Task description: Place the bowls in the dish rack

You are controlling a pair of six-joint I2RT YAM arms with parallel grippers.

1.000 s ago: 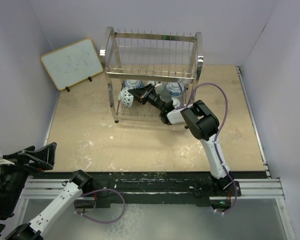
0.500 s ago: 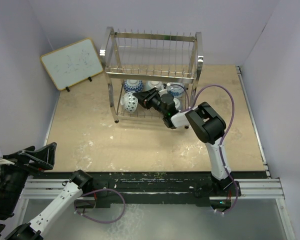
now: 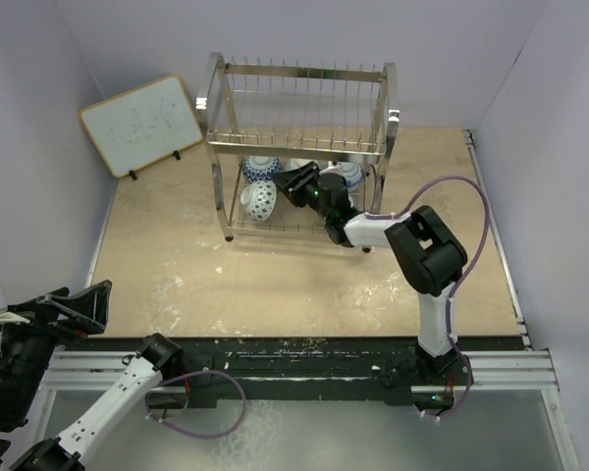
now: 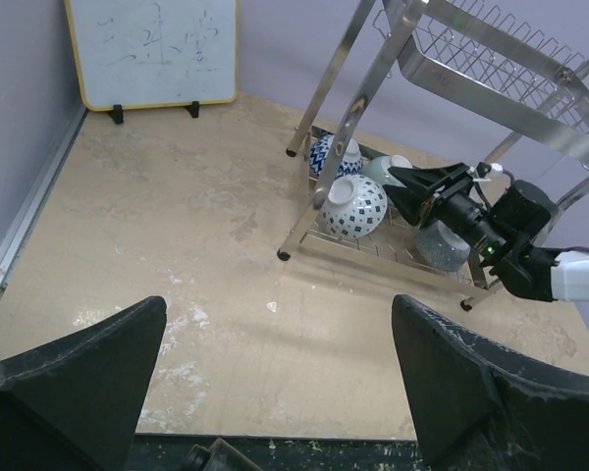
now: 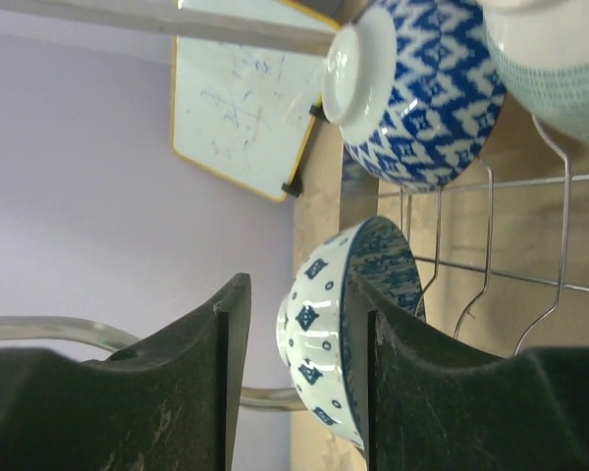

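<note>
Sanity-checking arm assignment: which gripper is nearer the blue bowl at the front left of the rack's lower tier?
Right. The right gripper sits inside the dish rack's lower tier, just beside the blue bowl. The left gripper hangs by the table's near-left corner, far from it.

Lilac walls (image 3: 39, 59), beige tabletop (image 3: 275, 280), whiteboard (image 3: 140, 125)

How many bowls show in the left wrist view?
4, all on the dish rack's lower tier: back blue bowl, front blue bowl, pale bowl by the right fingers, greyish bowl below them. The arm may hide another.
</note>
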